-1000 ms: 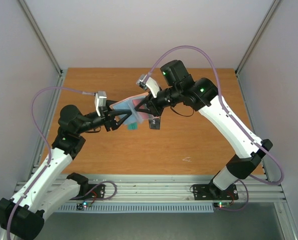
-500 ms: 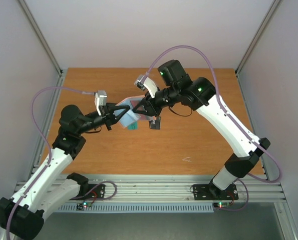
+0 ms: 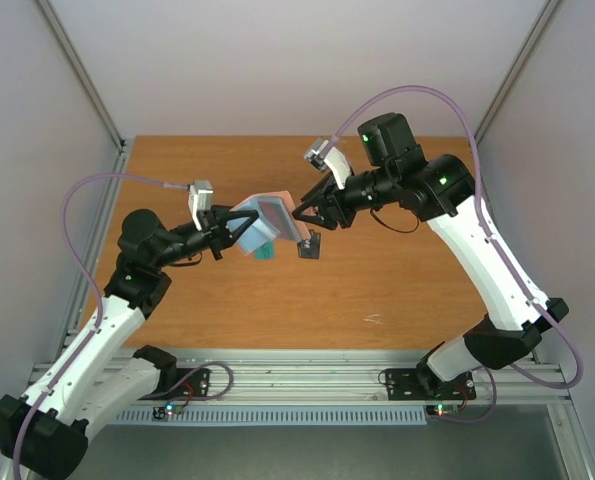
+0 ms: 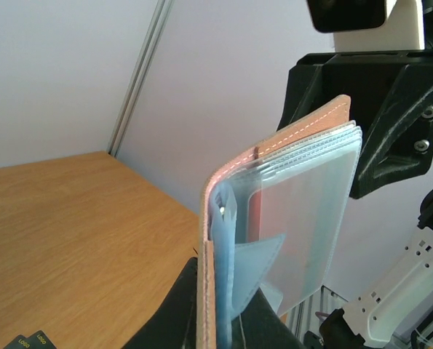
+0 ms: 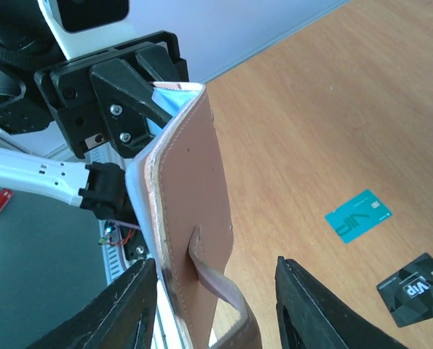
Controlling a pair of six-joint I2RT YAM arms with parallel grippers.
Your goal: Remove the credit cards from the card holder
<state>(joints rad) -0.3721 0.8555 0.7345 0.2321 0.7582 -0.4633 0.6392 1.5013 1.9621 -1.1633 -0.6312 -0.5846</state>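
My left gripper [image 3: 245,228] is shut on the bottom edge of the card holder [image 3: 267,215] and holds it upright above the table. In the left wrist view the holder [image 4: 274,167] shows its pink cover and pale blue clear sleeves, with something reddish [image 4: 253,215] showing through them, between the jaws of my left gripper [image 4: 220,294]. My right gripper [image 3: 299,214] is open just right of the holder. Its fingers [image 5: 125,305] stand either side of the pink cover [image 5: 191,196] and its loose strap [image 5: 220,280] without touching. A teal card [image 5: 358,215] and a black card [image 5: 412,288] lie on the table.
In the top view the teal card [image 3: 264,250] and the black card [image 3: 308,246] lie on the wooden table [image 3: 397,290] just below the two grippers. Grey walls and metal posts close in the table on three sides.
My left gripper has shut on the card holder. My right gripper has opened, let go of the holder and drawn back to the right.
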